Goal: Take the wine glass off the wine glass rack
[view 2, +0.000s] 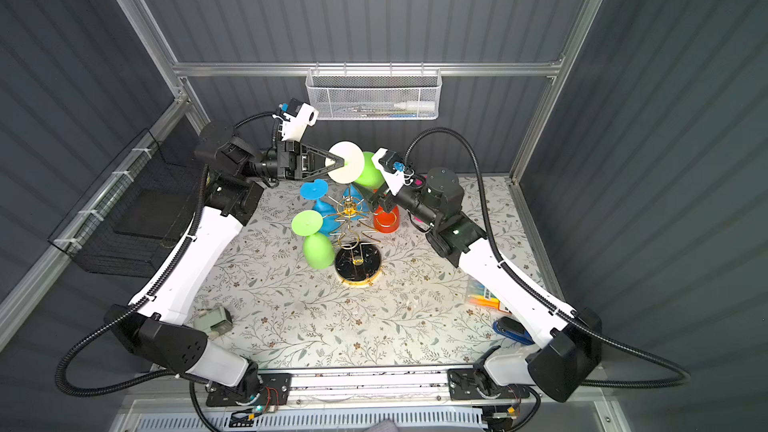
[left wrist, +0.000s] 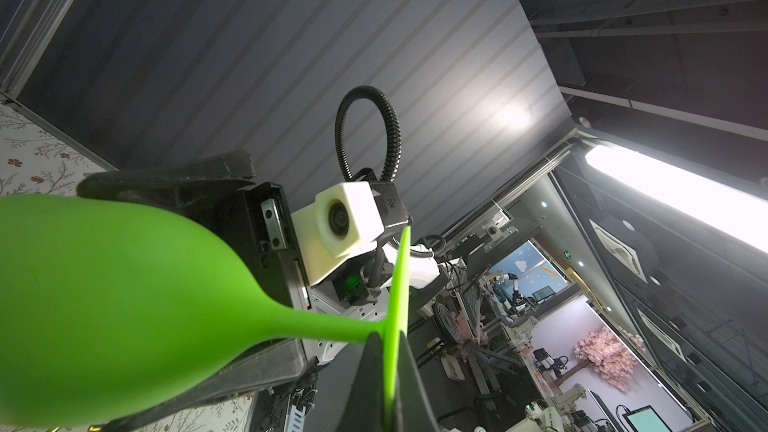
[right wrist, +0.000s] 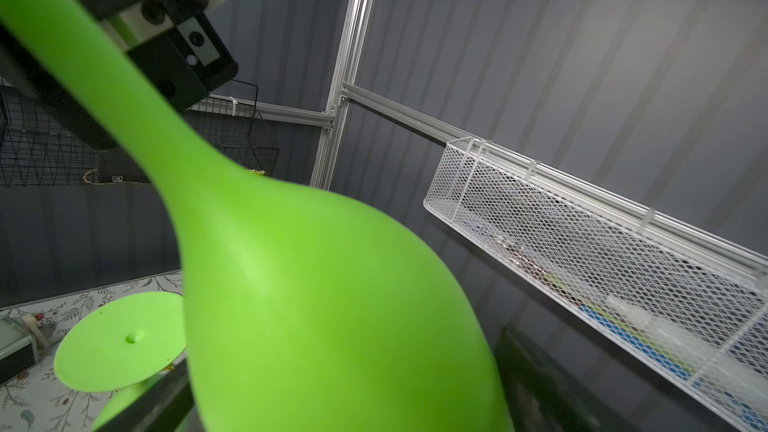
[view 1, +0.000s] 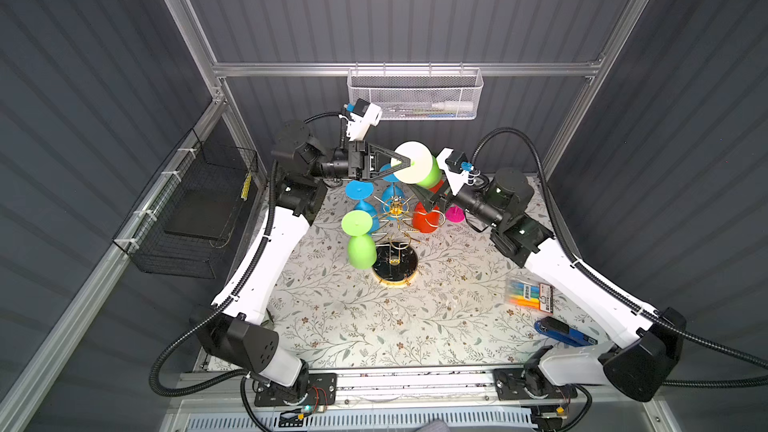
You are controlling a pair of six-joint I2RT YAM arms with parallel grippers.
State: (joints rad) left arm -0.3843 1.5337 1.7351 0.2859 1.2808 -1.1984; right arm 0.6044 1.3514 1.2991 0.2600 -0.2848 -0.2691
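Observation:
A green wine glass [view 1: 430,174] is held in the air above the gold wire wine glass rack [view 1: 395,218], lying roughly sideways. My left gripper [view 1: 409,162] [left wrist: 388,342] is shut on the thin foot of the glass, which looks pale in both top views [view 2: 345,162]. The green bowl [right wrist: 311,305] lies between the wide-apart jaws of my right gripper [view 1: 430,189] [right wrist: 345,367], which is open. A dark gap shows beside one of its fingers [right wrist: 536,388]. A second green glass [view 1: 359,238], a blue one [view 1: 361,197] and a red one [view 1: 428,218] hang on the rack.
The rack's round black base [view 1: 395,263] stands mid-table on the floral cloth. A white mesh basket [view 1: 413,95] hangs on the back rail and a black wire basket [view 1: 195,218] on the left wall. A marker pack [view 1: 530,292] and a blue stapler [view 1: 561,332] lie at the right.

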